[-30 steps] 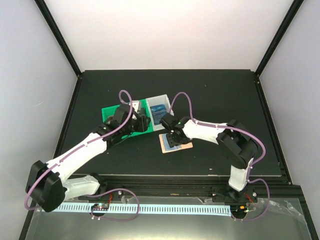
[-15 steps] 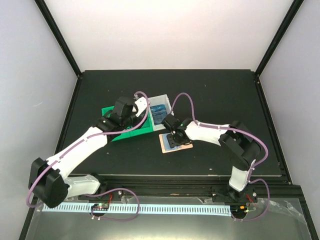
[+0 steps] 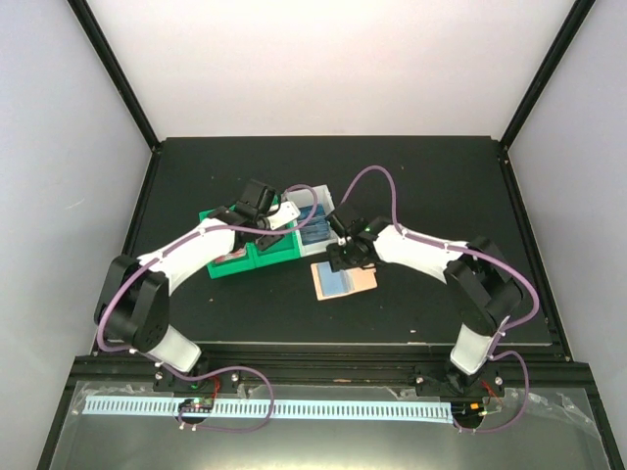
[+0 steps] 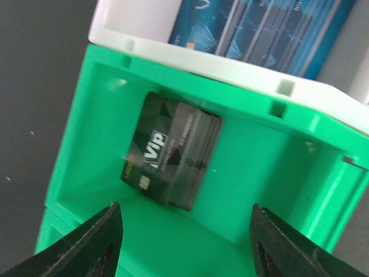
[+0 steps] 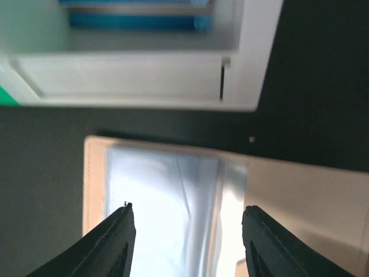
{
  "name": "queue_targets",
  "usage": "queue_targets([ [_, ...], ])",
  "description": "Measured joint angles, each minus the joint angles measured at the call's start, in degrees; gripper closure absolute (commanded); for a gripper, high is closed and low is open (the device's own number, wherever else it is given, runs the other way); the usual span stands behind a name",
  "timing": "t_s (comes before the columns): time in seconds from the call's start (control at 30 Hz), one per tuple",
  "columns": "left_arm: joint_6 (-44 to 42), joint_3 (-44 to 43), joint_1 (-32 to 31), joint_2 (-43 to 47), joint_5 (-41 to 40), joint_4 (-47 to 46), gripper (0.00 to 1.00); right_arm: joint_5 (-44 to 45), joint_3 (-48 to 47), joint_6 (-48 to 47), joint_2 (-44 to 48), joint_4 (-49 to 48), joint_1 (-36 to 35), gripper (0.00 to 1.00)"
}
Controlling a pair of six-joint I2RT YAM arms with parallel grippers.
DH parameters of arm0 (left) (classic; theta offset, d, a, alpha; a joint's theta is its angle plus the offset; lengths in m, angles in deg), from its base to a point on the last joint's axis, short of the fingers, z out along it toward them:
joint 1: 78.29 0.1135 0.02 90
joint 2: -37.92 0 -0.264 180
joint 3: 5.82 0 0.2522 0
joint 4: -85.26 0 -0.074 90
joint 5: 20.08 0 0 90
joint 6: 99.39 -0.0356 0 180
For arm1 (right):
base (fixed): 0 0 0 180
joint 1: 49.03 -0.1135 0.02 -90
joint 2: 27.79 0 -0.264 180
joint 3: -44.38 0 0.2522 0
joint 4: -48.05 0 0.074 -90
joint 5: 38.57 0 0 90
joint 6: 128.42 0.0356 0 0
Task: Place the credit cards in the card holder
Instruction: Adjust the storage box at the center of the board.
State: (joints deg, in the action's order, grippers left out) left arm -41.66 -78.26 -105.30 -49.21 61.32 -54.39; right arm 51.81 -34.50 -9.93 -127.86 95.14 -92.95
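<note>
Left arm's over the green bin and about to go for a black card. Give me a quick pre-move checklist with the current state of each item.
1. left gripper open, nothing between the fingers: ok.
2. Black card stack lies in the green bin, between the fingers' line: ok.
3. Stack lies askew to the bin walls: not ok.
4. right gripper open, empty: ok.
5. card holder lies open on the table: ok.
6. Free slot in the holder: cannot tell.

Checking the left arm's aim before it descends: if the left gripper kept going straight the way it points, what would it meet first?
Most likely the stack of dark cards lying in the green bin, centred between the open left gripper fingers; depth is unclear.
</note>
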Motion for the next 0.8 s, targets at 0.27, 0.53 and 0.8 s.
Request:
queue_targets([
  [0.27,-3.91,-6.62,0.55,-7.37,-1.77,0.15,0.43,-2.54,-3.32,3.45,-2.73,-3.98,0.85,0.47],
  [0.53,-5.09,-7.67,2.29,-7.78,-1.25,0.35,0.36,-6.86,-5.07,5.99,-2.95,-9.4,0.83,0.45],
  [0.8,-0.15,-7.74,8.22,-0.17,1.81,-0.72,0.27,-7.39,-13.0,3.65,-8.85,-13.64,0.48,0.44],
])
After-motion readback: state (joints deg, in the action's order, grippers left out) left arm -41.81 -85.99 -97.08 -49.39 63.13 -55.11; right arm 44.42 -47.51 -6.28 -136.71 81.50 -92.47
